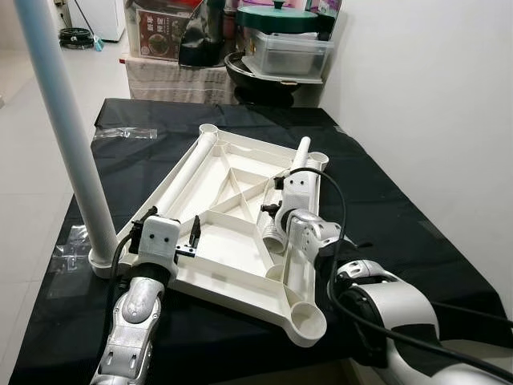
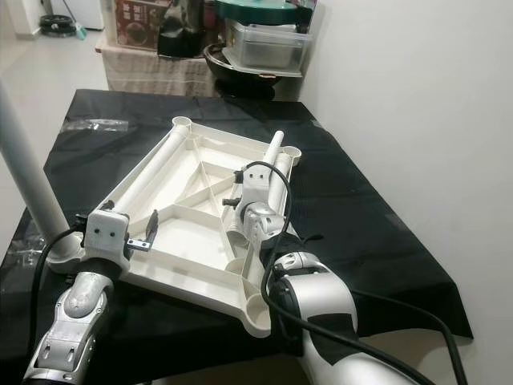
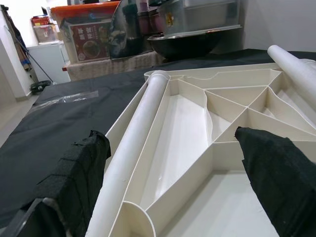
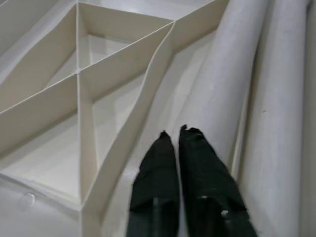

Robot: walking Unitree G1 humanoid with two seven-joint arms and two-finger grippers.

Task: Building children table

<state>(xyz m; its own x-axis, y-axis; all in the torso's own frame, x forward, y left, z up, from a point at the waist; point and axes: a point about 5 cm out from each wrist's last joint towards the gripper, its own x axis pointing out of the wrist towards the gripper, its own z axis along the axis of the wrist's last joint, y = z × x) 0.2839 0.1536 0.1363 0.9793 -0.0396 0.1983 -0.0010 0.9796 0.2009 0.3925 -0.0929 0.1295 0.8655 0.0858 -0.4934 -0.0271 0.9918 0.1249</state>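
On a black-draped table, an upturned white tabletop [image 1: 240,233] is seen. The left gripper [image 3: 173,192] is held wide open and empty above it. The right gripper [image 4: 178,148] is pressed shut, empty, beside a loose leg [image 4: 222,89].

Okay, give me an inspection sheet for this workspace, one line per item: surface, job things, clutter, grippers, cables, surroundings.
Surface: black cloth covering the work table.
Job's things: white tabletop lying upside down, ribs up; one leg standing upright in its near-left corner socket; one loose leg lying along its left edge, two more loose legs along its right edge.
Clutter: clear plastic wrap on the cloth at far left.
Grippers: left gripper open over the near edge of the tabletop; right gripper shut, jaws touching, beside the right loose legs.
Cables: black cable looping over the right arm.
Surroundings: white wall on the right; pots and boxes stacked beyond the table.
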